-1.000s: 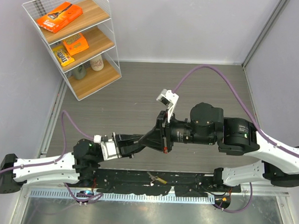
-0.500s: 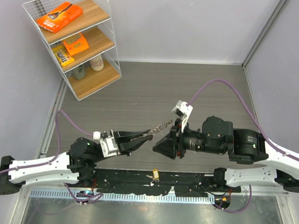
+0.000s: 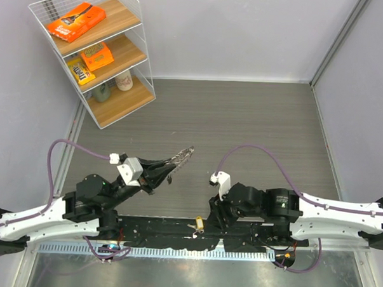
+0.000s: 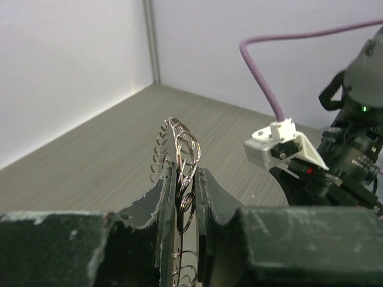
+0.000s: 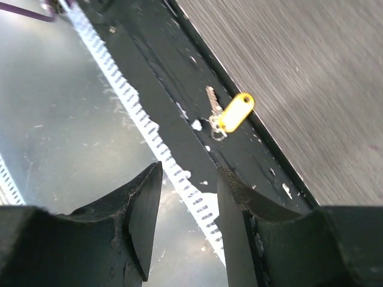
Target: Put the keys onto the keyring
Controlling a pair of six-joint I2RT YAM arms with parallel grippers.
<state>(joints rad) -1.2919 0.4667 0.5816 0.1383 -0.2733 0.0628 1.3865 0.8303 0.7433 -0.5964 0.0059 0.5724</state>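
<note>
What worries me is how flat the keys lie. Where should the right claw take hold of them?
Probably at the yellow tag, the bulkiest part; the silvery key beside it lies flat on the black rail. Come straight down from above with the right claw, closing across the tag's narrow width.

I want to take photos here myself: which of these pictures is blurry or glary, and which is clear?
Top external view: evenly lit and sharp, soft shadows only. Left wrist view: the keyring, pinched in the left hand, is crisp. Right wrist view: the wood grain of the table is smeared into streaks, the metal sheet shows pale glare, yet the yellow-tagged key is readable.
</note>
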